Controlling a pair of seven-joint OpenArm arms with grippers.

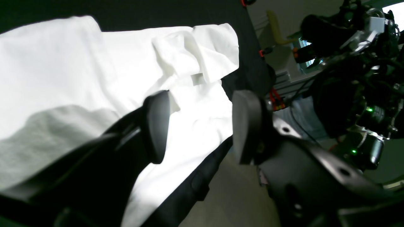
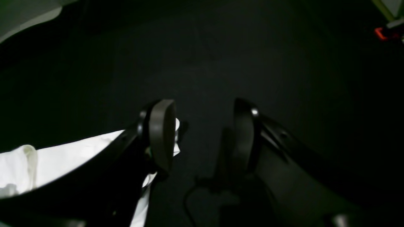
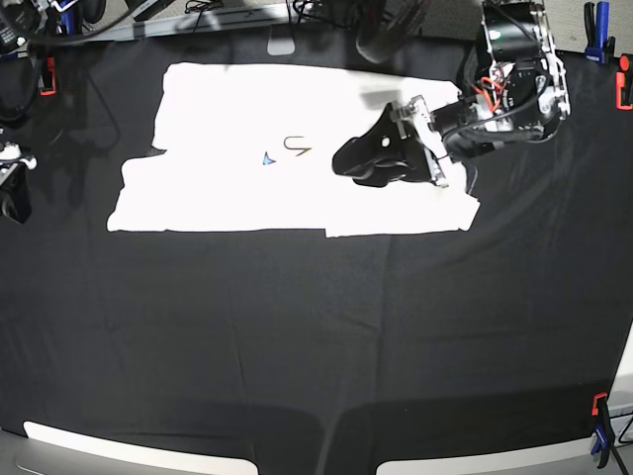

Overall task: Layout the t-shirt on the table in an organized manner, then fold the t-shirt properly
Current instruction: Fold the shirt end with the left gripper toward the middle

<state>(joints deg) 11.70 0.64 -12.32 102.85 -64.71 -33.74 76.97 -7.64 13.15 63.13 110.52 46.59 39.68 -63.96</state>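
The white t-shirt (image 3: 287,188) lies flat, printed side up, on the far half of the black table (image 3: 316,336), in a wide rectangular shape with a stepped left edge. Two small marks, one blue and one brown, show near its middle. My left gripper (image 3: 346,158) hovers over the shirt's right part. In the left wrist view it (image 1: 202,126) is open and empty above rumpled white cloth (image 1: 189,63). My right gripper (image 2: 202,135) is open and empty over bare black cloth, with a shirt edge (image 2: 63,154) beside its left finger. In the base view it (image 3: 12,198) sits at the far left edge.
Orange clamps stand at the table's edges (image 3: 45,74) (image 3: 623,87) (image 3: 598,411), with blue clamps at the back right (image 3: 596,22). The left arm's body (image 3: 514,79) stands behind the shirt's right end. Cables and gear lie along the back edge.
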